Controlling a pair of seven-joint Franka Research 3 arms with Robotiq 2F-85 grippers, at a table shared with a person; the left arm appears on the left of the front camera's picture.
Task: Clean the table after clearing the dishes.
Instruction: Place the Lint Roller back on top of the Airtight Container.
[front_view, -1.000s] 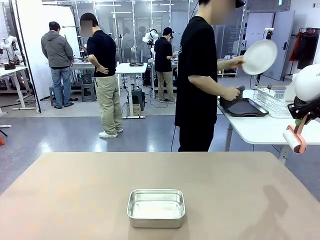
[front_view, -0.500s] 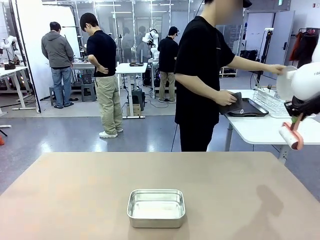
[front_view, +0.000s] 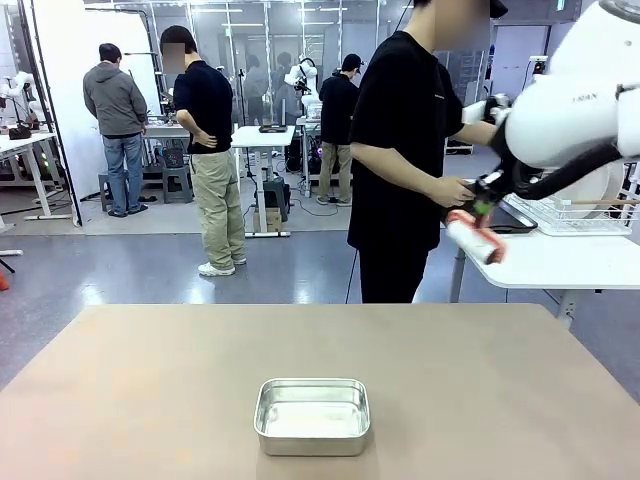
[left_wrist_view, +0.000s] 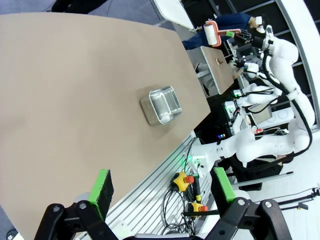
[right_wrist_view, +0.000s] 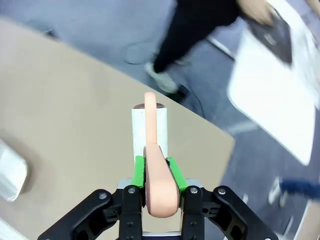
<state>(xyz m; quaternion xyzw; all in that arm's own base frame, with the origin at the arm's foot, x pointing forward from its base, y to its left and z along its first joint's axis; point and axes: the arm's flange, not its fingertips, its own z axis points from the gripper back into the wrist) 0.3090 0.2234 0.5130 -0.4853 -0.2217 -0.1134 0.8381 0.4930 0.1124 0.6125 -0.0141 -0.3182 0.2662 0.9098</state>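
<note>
One rectangular steel pan (front_view: 312, 416) with rounded corners and a dull, reflective floor sits on the large matte tan-beige table (front_view: 150, 390), close to its near edge and about midway along it; the left wrist view shows the same pan (left_wrist_view: 161, 104) standing alone on the smooth top. Two grippers appear. The right gripper (right_wrist_view: 156, 172), black with green pads, is clamped on the pink plastic handle of one lint roller (right_wrist_view: 150, 135) with a white cylindrical drum, held in the air above the table's far right corner (front_view: 474, 236). The left gripper (left_wrist_view: 162, 187) hangs with its two green-padded fingers spread wide and nothing between them. One person in a black shirt (front_view: 405, 150) stands beyond the far edge, a hand on one dark grey tray (front_view: 512, 216) resting on a smaller white table (front_view: 545, 262).
</note>
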